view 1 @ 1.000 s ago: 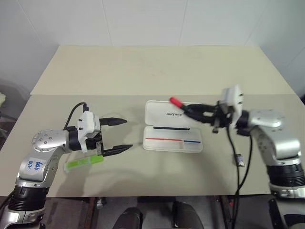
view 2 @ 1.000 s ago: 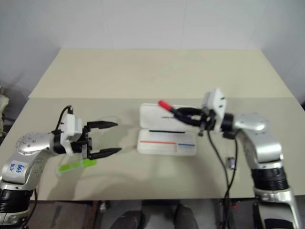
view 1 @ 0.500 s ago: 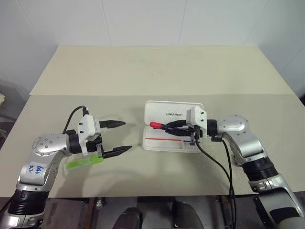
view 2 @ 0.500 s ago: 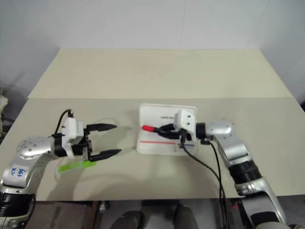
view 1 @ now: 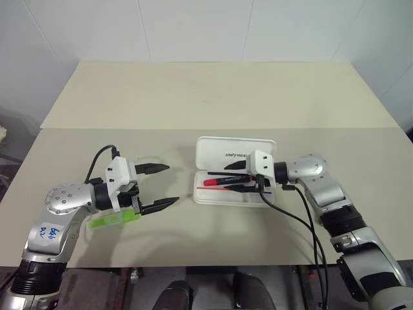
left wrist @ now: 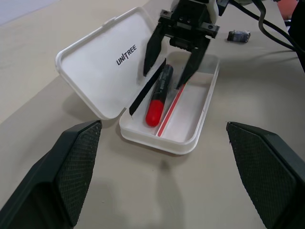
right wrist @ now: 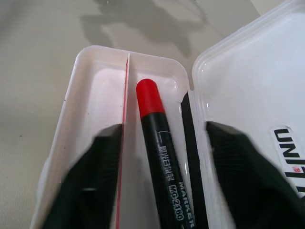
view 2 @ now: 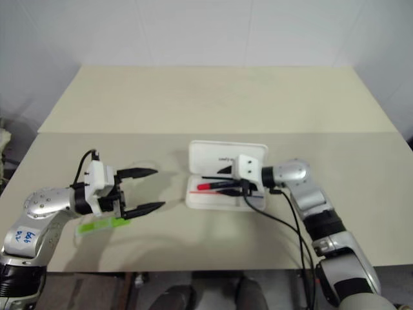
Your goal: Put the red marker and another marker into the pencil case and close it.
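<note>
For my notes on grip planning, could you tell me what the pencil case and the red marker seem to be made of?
The pencil case looks like hard white plastic with a smooth, slightly glossy finish: thin moulded walls, rounded corners, soft highlights. The red marker, lying in its tray, also looks like plastic: a shiny red end and a smooth black barrel with printed lettering.

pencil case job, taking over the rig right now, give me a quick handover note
Right gripper: open, fingers either side of the red marker, which lies loose in the tray of the pencil case.
Left gripper: open, holding nothing, above the table to the left of the case.
Green marker: on the table beside the left gripper, not picked up.
Case lid: open, laid back.
Done: red marker is in the case.
Left: pull the right gripper clear, pick up the green marker, put it in the tray, close the lid.
</note>
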Robot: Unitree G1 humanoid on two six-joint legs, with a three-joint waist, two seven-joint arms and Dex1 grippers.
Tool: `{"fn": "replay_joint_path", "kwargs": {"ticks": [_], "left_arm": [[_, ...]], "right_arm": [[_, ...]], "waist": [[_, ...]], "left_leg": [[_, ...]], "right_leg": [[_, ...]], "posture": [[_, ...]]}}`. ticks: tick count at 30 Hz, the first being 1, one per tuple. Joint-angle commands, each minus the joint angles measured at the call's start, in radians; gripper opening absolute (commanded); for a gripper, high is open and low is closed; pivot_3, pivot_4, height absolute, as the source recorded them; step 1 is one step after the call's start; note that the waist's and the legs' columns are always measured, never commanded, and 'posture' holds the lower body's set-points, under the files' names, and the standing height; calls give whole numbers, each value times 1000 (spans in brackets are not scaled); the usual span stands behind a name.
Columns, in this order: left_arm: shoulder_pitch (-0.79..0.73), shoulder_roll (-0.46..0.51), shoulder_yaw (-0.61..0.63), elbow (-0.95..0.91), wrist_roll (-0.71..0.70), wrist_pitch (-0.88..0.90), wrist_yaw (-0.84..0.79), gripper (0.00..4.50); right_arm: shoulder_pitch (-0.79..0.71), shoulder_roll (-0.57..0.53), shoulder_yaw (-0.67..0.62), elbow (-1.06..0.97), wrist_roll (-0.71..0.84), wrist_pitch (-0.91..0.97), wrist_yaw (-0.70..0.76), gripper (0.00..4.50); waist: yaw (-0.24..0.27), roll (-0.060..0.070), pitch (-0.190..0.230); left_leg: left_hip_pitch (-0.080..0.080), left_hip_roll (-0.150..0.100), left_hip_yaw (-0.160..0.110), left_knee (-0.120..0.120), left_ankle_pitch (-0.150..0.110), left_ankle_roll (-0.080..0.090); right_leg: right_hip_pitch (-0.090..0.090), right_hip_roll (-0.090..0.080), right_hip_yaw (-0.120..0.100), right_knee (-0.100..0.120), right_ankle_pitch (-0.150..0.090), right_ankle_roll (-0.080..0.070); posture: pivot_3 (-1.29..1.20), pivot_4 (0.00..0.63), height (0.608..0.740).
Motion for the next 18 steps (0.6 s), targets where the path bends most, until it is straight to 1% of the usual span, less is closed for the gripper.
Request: {"fn": "replay_joint_path", "kwargs": {"ticks": [1, 2, 4, 7, 12, 15, 18], "left_arm": [[7, -3, 13, -48, -10, 0, 14, 4500], [8, -4, 13, -51, -11, 2, 15, 4500], [11, -4, 15, -56, -13, 5, 18, 4500], [23, -4, 21, -68, -18, 17, 27, 4500], [77, 2, 67, -105, -19, 28, 69, 4500], [155, 16, 139, -120, -12, 15, 82, 4500], [273, 43, 241, -112, -2, -27, 50, 4500]], "right_arm": [[-11, 16, -36, -27, 29, 1, -11, 4216], [-11, 22, -47, -38, 47, 13, -14, 4447], [-6, 29, -74, -82, 95, 53, -11, 4447], [48, -18, -115, -247, 230, 198, 54, 4447], [116, -92, -186, -439, 345, 348, 44, 4447], [144, -142, -249, -521, 394, 416, 16, 4447], [172, -209, -334, -566, 433, 477, -12, 4447]], "waist": [[0, 0, 0], [0, 0, 0], [0, 0, 0], [3, 0, 0], [4, 1, 0], [3, 1, 0], [3, 1, 0]], "left_leg": [[0, 0, 0, 0, 0, 0], [0, 0, 0, 0, 0, 0], [0, 0, 0, 0, 0, 0], [0, 1, -1, 0, 0, 0], [-1, 1, -2, 0, -3, 2], [-1, 1, -1, 1, -4, 3], [0, 1, 0, 1, -6, 3]], "right_leg": [[0, 0, 0, 0, 0, 0], [0, 0, 0, 0, 0, 0], [0, 0, 0, 0, 0, 0], [0, 0, 0, 0, 0, 0], [0, 0, 0, -1, 0, 0], [0, -1, 1, -1, 0, 0], [0, 0, 1, -2, 0, 0]], "posture": [[0, 150, 740], [0, 150, 740], [0, 150, 740], [0, 150, 740], [0, 150, 740], [0, 150, 740], [0, 150, 740]]}}
